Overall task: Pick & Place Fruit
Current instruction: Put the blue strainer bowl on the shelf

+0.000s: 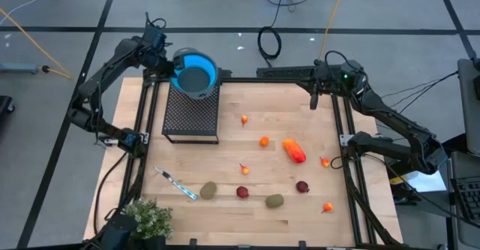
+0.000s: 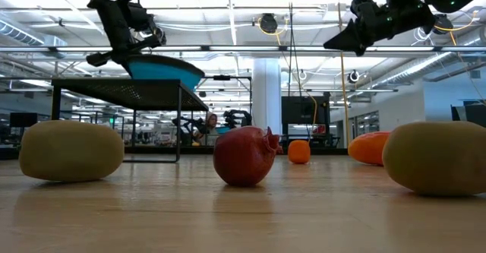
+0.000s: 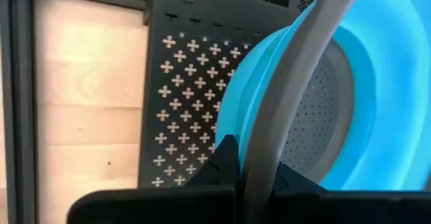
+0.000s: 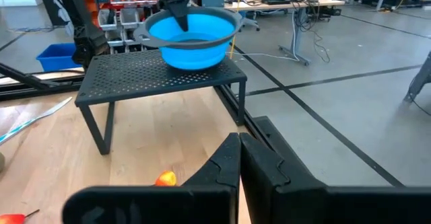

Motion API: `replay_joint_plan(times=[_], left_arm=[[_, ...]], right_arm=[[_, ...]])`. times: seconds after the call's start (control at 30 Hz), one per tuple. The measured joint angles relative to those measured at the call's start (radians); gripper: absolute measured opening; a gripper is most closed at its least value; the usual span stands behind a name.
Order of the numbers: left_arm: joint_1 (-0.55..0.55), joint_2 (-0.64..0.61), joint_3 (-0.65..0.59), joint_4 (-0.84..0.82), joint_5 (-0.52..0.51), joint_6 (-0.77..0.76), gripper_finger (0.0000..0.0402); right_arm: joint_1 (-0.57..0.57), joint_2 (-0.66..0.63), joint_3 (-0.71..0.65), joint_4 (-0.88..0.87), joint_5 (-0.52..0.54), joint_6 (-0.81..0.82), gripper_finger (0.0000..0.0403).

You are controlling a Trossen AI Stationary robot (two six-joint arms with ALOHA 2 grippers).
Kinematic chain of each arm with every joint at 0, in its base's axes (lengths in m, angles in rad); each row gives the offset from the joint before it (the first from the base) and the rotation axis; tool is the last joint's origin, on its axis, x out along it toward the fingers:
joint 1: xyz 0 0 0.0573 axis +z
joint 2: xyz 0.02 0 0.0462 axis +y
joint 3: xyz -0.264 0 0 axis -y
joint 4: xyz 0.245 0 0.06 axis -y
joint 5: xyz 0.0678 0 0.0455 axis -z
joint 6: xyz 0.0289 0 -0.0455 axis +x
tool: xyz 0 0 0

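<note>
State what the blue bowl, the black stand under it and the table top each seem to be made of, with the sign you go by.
Blue bowl: probably soft silicone or plastic with a grey rim, smooth and matte, stepped walls, pinholes in its base. Black stand: likely painted sheet metal, thin, flat, punched with regular holes, on slim straight legs. Table top: wood, pale, with visible plank seams and grain.

so the colander [image 1: 196,75] is bright blue with a grey rim and a grey perforated bottom, on a black rack [image 1: 192,112] punched with little cross-shaped holes. table [image 1: 255,160] is pale wood with black rails. fruit: two olive-brown kiwis [image 1: 208,191], dark red pomegranates [image 1: 242,192], a small orange ball [image 1: 264,141], a longer red-orange piece [image 1: 295,151], plus tiny red-and-orange bits [image 1: 328,207]. stick [image 1: 176,183] is blue and white, plant [image 1: 148,218] green, arms all dark
</note>
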Motion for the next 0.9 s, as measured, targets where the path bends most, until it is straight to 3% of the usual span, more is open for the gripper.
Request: replay_joint_plan(times=[0.9], left_arm=[[-0.019,0.000,-0.001,0.002,-0.036,0.040,0.0000]], right_arm=[[-0.014,0.000,0.000,0.001,0.000,0.000,0.0000]])
